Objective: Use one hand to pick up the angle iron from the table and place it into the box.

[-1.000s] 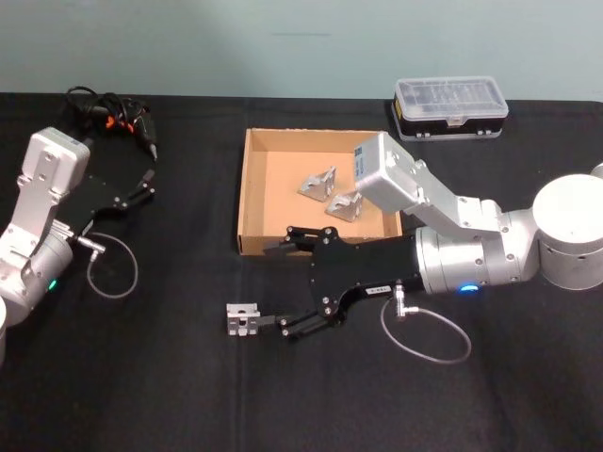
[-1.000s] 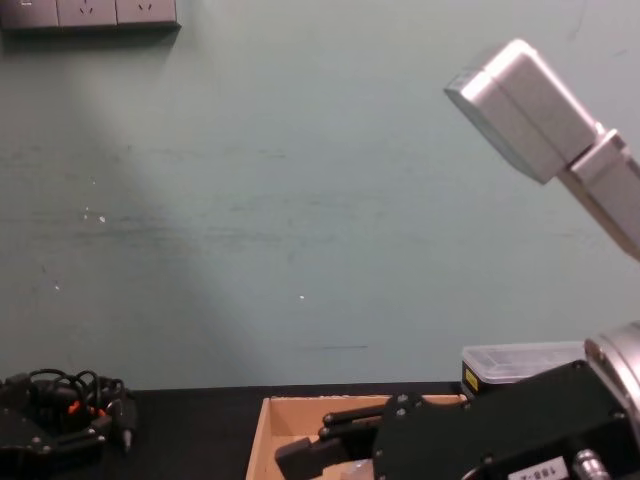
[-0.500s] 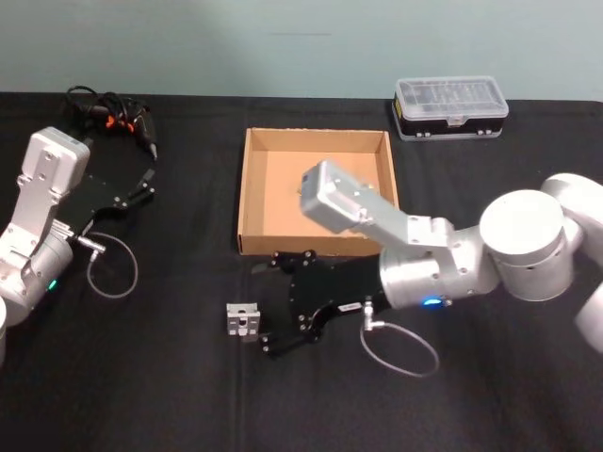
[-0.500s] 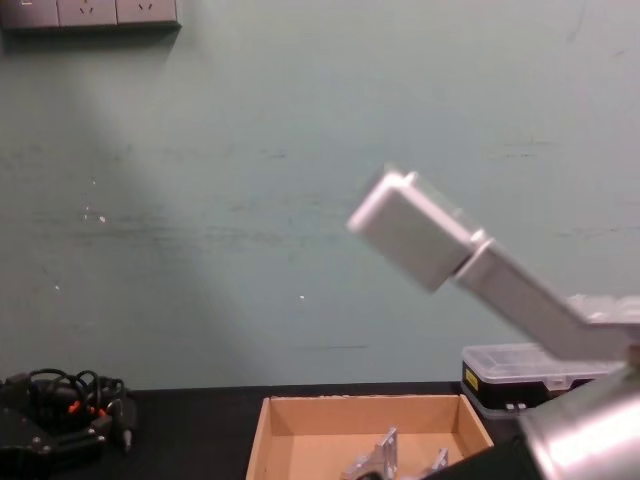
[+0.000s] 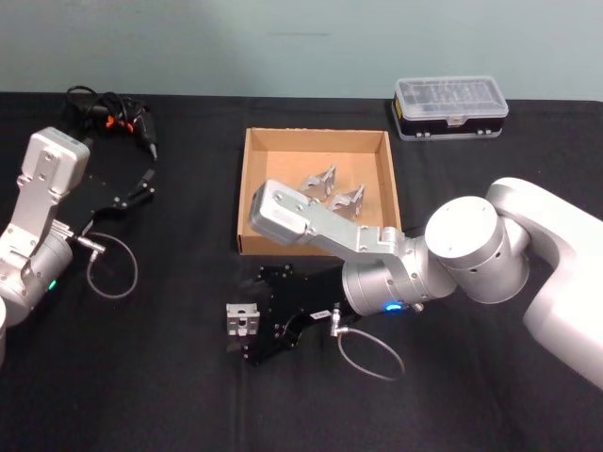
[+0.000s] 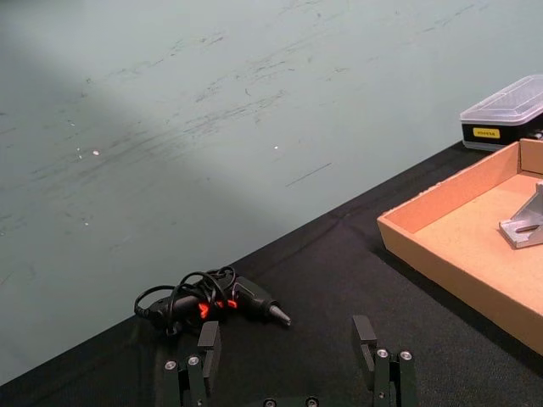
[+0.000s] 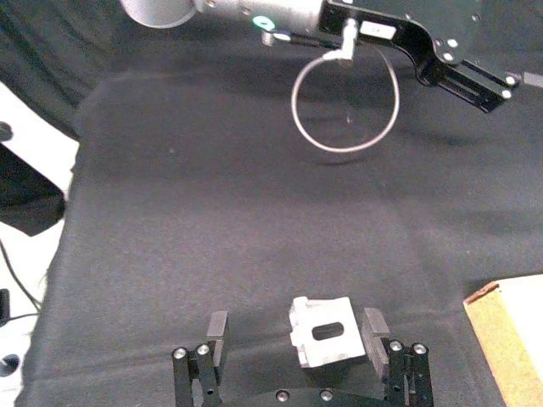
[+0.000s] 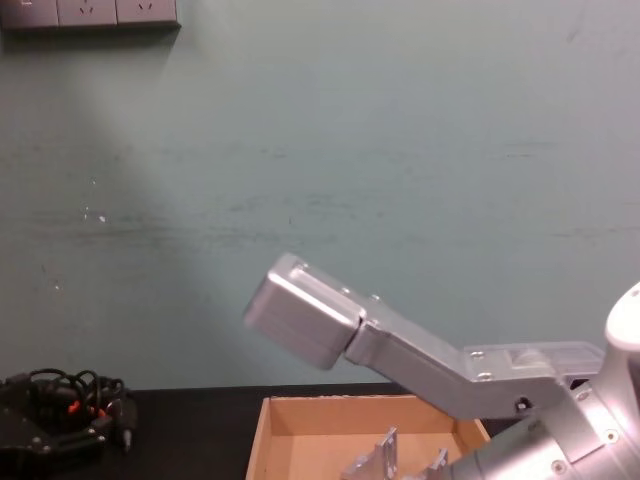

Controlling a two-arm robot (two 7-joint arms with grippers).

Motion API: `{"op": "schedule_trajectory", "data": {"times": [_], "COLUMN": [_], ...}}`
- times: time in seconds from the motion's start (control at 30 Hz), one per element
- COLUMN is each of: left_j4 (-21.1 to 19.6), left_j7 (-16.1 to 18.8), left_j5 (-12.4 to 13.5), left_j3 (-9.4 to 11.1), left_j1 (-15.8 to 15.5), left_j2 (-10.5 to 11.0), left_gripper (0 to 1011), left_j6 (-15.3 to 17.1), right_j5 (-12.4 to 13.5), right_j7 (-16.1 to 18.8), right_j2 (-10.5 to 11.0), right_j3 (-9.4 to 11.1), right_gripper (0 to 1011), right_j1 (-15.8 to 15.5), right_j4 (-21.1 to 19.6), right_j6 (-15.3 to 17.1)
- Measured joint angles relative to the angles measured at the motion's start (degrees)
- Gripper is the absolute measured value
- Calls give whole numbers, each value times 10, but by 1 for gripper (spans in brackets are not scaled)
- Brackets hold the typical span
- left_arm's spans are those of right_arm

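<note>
Silver-grey metal is what you are after: the small angle iron (image 5: 243,320) with a slot in its face lies flat on the black tabletop (image 5: 141,386), in front of the wide tan cardboard box (image 5: 241,202) and clear of its near wall. Your right gripper (image 5: 252,317), the black long-fingered claw on the silver-grey arm, is down at table level with its fingers spread to either side of the piece. In the right wrist view the right gripper (image 7: 295,327) straddles the angle iron (image 7: 323,331); one finger (image 7: 373,326) sits just beside it and the other (image 7: 216,327) stands off with bare table between, so nothing is pinched. Inside the box you can see two more silver angle irons (image 5: 319,181) (image 5: 348,201), side by side toward the far wall. A black case with a clear plastic lid (image 5: 450,106) stands beyond the box's far right corner. Your left gripper (image 5: 141,188) rests at the left of the table with its fingers apart, near a black corded power tool (image 5: 113,115).
</note>
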Motion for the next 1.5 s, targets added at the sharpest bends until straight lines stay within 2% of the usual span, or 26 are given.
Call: {"op": "schedule_trajectory", "data": {"times": [0.5,0.8,1.1,1.13,1.37,1.4,1.5], "left_j4": [0,0,0,0,0,0,0], "left_j7": [0,0,0,0,0,0,0], "left_j5": [0,0,0,0,0,0,0], "left_j3": [0,0,0,0,0,0,0], "left_j1": [0,0,0,0,0,0,0], "left_j2": [0,0,0,0,0,0,0], "left_gripper": [1011,1011,1011,1011,1011,1011,1011], "left_j6": [0,0,0,0,0,0,0], "right_j5": [-31,-32,-31,-31,-30,-30,-30], "right_j7": [-6,-5,-4,-4,-4,-4,-4], "right_j2": [-28,-28,-28,-27,-27,-27,-27], "right_j3": [-1,-1,-1,-1,-1,-1,-1], "right_gripper": [1000,998,804,750,574,511,430], "right_j1": [3,3,3,3,3,2,3], "right_j4": [30,31,29,29,29,29,28], "right_j6": [13,14,13,13,13,12,12]}}
